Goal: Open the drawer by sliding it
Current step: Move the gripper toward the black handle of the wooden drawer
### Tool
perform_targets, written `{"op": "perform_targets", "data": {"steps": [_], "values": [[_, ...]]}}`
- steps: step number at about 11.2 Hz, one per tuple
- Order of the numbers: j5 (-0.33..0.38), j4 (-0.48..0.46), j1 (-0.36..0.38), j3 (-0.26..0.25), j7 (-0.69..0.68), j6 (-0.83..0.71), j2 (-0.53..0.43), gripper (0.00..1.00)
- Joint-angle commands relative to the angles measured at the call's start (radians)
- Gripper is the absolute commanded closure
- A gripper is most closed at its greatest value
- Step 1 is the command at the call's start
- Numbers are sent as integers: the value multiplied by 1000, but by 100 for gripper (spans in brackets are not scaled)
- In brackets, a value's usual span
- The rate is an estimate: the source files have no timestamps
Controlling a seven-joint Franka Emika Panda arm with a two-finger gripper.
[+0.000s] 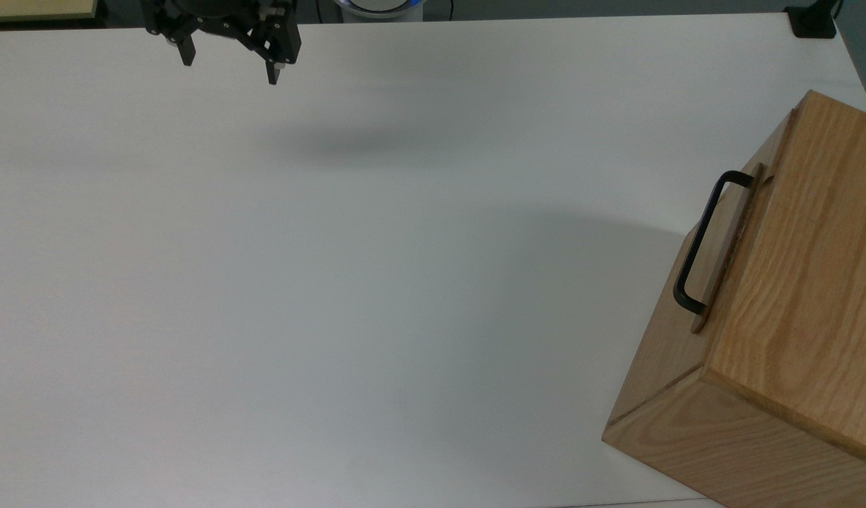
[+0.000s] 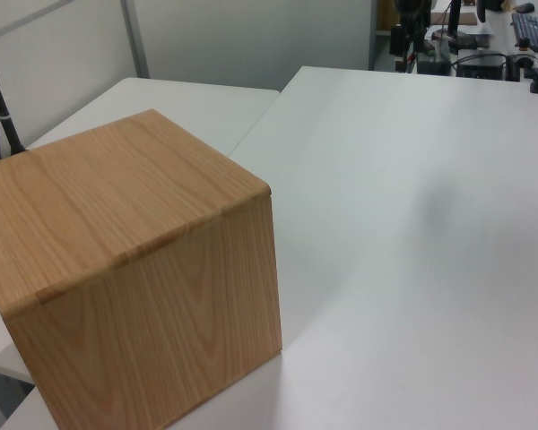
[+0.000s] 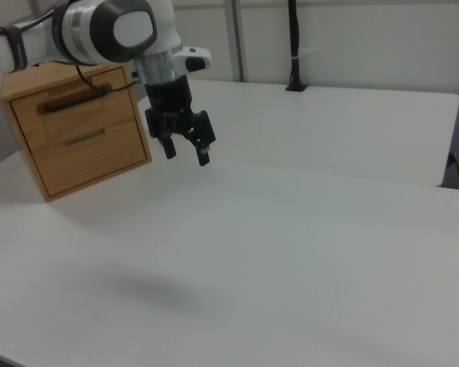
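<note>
- The oak box (image 1: 792, 296) sits on the white bench (image 1: 376, 282), at the top view's right edge and low in that frame; every place below is given relative to this box.
- The drawer (image 3: 73, 111) is the upper front panel of the box. It lies flush with the casing, so it is closed.
- Its black handle (image 1: 701, 243) is a U-shaped bar standing out from the front face, toward the top view's left. In the right view the handle (image 3: 73, 100) runs across the upper panel.
- Below the drawer, in the right view, a 2nd panel (image 3: 88, 149) carries a thin, pale handle.
- The tool (image 1: 228, 70) hangs well apart from the box, far to the top view's left and near the far edge of the bench. It is above the surface, and a soft shadow (image 1: 355, 148) lies on the bench between it and the box.
- In the right view the tool (image 3: 185, 153) appears just to the right of the box's front corner and lower than the drawer handle, pointing down.
- Its 2 fingers (image 3: 203, 157) are spread apart with a clear gap between them, and nothing is held.
- The white arm (image 3: 115, 30) crosses in front of the box's top in the right view.
- In the left view the box (image 2: 134, 278) shows plain sides with no handle.
</note>
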Motion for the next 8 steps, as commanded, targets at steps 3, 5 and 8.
{"op": "perform_targets", "data": {"steps": [3, 5, 8], "values": [[1, -9, 22, 9, -21, -44, -15, 0], [4, -12, 30, 11, -17, -44, -12, 0], [51, -9, 29, 9, -21, -41, -12, 0]]}}
